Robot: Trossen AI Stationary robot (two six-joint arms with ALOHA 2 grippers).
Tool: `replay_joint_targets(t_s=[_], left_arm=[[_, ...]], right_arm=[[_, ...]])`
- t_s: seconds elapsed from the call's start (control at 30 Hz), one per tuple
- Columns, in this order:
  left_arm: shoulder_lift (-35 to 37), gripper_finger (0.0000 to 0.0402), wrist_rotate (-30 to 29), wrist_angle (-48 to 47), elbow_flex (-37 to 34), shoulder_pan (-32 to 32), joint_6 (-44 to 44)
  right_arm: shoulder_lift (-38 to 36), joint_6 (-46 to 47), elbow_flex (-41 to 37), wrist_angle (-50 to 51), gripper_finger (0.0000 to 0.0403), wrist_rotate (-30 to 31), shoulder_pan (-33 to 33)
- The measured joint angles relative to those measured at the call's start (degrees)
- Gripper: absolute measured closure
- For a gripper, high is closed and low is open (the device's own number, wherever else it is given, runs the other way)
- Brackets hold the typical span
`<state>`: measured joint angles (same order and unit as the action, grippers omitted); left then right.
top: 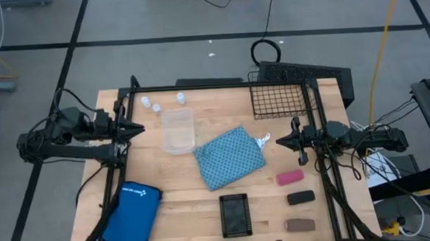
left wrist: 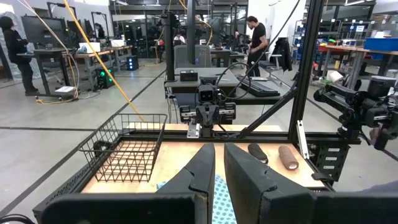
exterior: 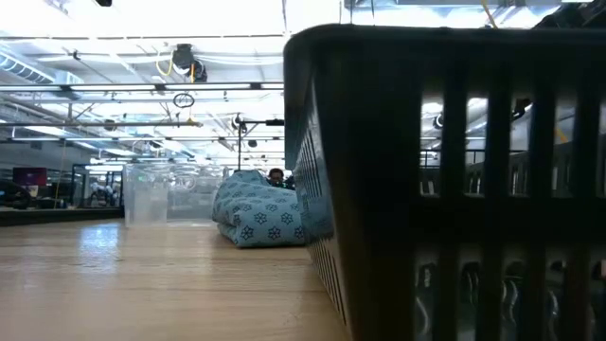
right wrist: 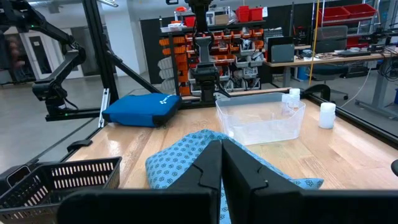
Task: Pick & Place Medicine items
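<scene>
Your left tool (top: 136, 127) sits at the left edge of the wooden surface (top: 182, 196), its fingers (left wrist: 202, 171) pressed nearly together around a thin slit, holding nothing. Your right tool (top: 282, 139) sits at the right edge, fingers (right wrist: 208, 165) pressed together and likewise holding nothing, pointed at the teal patterned fabric pouch (top: 230, 157), which lies mid-surface just beside the clear plastic tray (top: 178, 130).

The high view gives you all three small white round vials (top: 156, 107), standing near the far edge just beyond the tray; the right wrist view catches all three too. The high view also shows the pink oblong block (top: 289, 178), the black oblong block (top: 301, 197) and the brown oblong block (top: 300, 224) in a column at the right, well apart from the pouch.

A black wire basket (top: 279, 100) stands at the far right, a bright blue flat zip case (top: 133, 214) at the near left, and a black slotted plastic crate (top: 235, 215) at the near edge. That crate fills most of the low view, hiding the blocks from you.
</scene>
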<state>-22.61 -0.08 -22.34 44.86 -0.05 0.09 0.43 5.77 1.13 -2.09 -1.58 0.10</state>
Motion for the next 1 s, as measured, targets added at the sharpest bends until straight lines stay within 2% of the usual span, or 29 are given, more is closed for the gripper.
replay_joint_targets(t_s=[0.13,0.3,0.4,0.6,0.67,0.73,0.87,1.0], left_arm=[[-0.53,0.0355,0.46,5.74,-0.40,0.02,2.42],[-4.29,0.0355,6.24,13.04,-4.71,-0.03,8.78],[-6.69,0.0355,6.10,16.38,-7.63,0.04,4.81],[-13.63,0.0355,6.15,27.85,-12.51,0.03,-8.73],[-15.50,0.0355,6.47,28.08,-12.94,0.02,-14.93],[-17.13,0.0355,6.04,27.53,-12.90,0.04,-16.29],[-17.28,0.0355,5.72,20.16,-12.85,-0.08,-16.25],[-15.41,0.0355,5.47,17.93,-13.54,-1.45,-13.32]], right_arm=[[0.00,0.01,0.00,0.00,0.0403,-0.01,0.02],[0.02,-0.01,0.00,0.00,0.0403,-0.01,0.01],[0.02,-0.01,0.00,-0.02,0.0403,0.01,0.02],[0.02,2.40,0.00,-0.63,0.0403,-0.14,0.02],[0.02,7.50,0.02,-0.93,0.0403,-0.20,0.02],[0.14,12.82,0.00,-2.81,0.0403,1.05,0.02],[0.33,20.12,0.01,-6.19,0.0403,3.23,-0.03],[0.31,20.49,0.00,-8.13,0.0403,3.16,-0.03]])
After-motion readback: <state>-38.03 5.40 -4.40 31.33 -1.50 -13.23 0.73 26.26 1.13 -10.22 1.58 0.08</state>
